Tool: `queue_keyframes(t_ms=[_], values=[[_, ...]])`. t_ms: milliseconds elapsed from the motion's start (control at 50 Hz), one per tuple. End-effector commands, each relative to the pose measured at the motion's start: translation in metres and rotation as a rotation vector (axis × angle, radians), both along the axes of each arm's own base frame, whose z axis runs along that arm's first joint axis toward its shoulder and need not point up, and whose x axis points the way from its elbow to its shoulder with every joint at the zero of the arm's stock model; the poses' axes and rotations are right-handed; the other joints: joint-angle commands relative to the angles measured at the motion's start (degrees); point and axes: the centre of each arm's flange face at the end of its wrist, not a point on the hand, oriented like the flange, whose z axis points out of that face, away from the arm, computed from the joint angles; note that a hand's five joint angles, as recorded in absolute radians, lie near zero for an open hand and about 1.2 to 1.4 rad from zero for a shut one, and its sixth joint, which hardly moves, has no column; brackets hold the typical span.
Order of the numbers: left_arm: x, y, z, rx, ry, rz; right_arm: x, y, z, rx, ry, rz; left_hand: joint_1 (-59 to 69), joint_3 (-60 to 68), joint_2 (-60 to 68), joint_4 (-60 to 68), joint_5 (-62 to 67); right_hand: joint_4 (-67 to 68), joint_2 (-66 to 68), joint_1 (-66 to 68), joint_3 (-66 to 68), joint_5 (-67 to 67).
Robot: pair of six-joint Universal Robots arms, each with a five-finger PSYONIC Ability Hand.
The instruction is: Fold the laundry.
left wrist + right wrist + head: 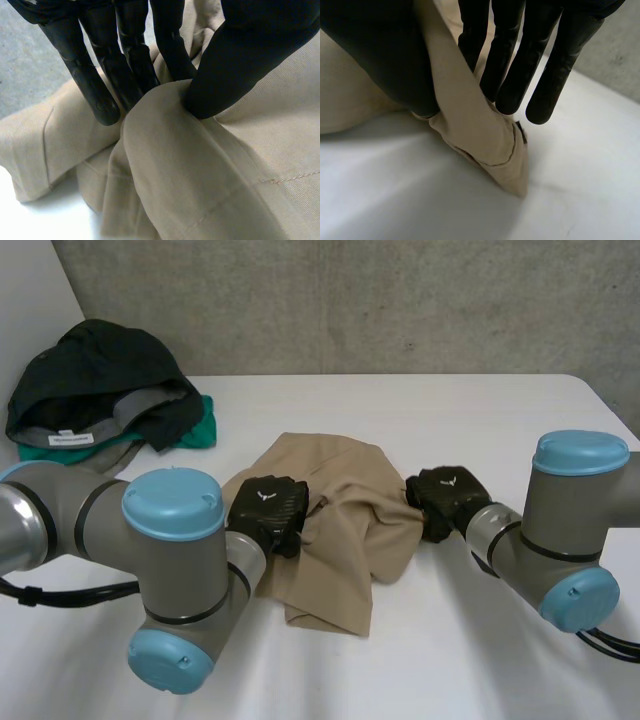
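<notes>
at the table's (480, 410) far left corner sits a heap of dark clothes (100, 390), a bit of green showing under it. nearer the middle lies the tan garment (345, 540), rumpled. the left hand (268, 508) is on its left edge, fingers (100, 95) and thumb pinched on a raised fold of the cloth. the right hand (445, 498) is at the garment's right edge — thumb and fingers (510, 75) nip a corner that hangs down toward the table top.

A white table (450, 420) meets a concrete wall (400, 300).
</notes>
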Motion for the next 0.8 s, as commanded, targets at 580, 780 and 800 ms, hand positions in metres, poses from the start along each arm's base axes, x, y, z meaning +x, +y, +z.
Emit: queue_keyframes(t_ms=[580,780,800], values=[[0.013,-0.047,0.063,-0.122,0.018,0.018,0.022,-0.008,0.103,-0.316,0.270,0.106,14.15,12.65,12.78,12.04,14.38,12.65,13.35,22.52,12.83,14.85],[0.012,-0.096,0.067,-0.265,-0.057,0.095,0.029,-0.020,0.104,-0.498,0.168,-0.019,-52.77,-54.28,-54.15,-54.88,-52.55,-57.35,-56.65,-47.48,-57.17,-55.15],[0.015,-0.092,0.070,-0.260,-0.060,0.096,0.027,-0.017,0.111,-0.503,0.158,-0.020,-52.61,-54.11,-53.98,-54.72,-52.38,-57.35,-56.65,-47.48,-57.17,-55.15]])
